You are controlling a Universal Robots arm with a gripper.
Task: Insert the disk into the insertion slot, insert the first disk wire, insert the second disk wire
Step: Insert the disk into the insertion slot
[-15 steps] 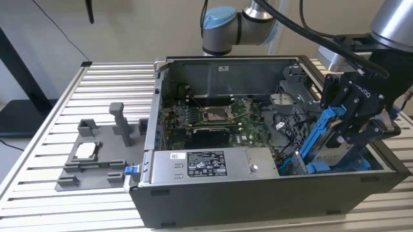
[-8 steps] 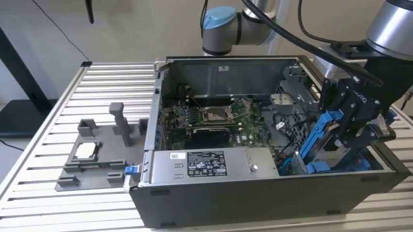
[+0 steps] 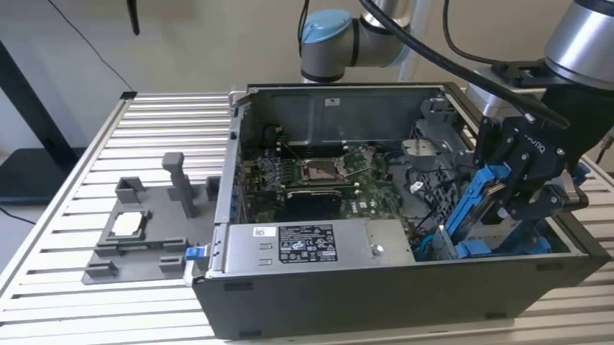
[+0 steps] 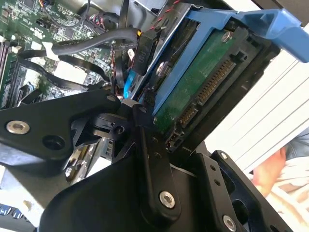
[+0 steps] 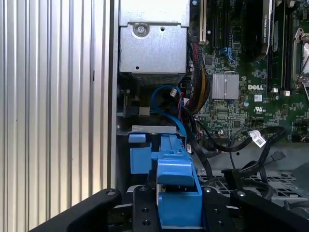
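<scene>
The disk (image 3: 482, 205), a drive in a bright blue carrier, stands tilted on edge at the exterior view's right end of the dark PC case. My gripper (image 3: 523, 205) is shut on it from above. Its lower end sits in the insertion slot (image 3: 472, 249), a grey cage with blue fittings. The second wrist view shows the disk's green circuit side and connector (image 4: 203, 82). In the first wrist view the blue carrier (image 5: 176, 188) rises between my black fingers (image 5: 96, 212). Loose black cables with plugs (image 5: 260, 140) and a blue cable (image 5: 166, 104) lie beside the cage; which are the disk wires I cannot tell.
A grey labelled power-supply box (image 3: 307, 244) fills the case's near side, next to the cage. The motherboard (image 3: 317, 172) lies behind it. A grey fixture plate (image 3: 144, 230) sits on the slatted table (image 3: 77, 302), left of the case in the exterior view. A person's hand (image 4: 273, 174) is nearby.
</scene>
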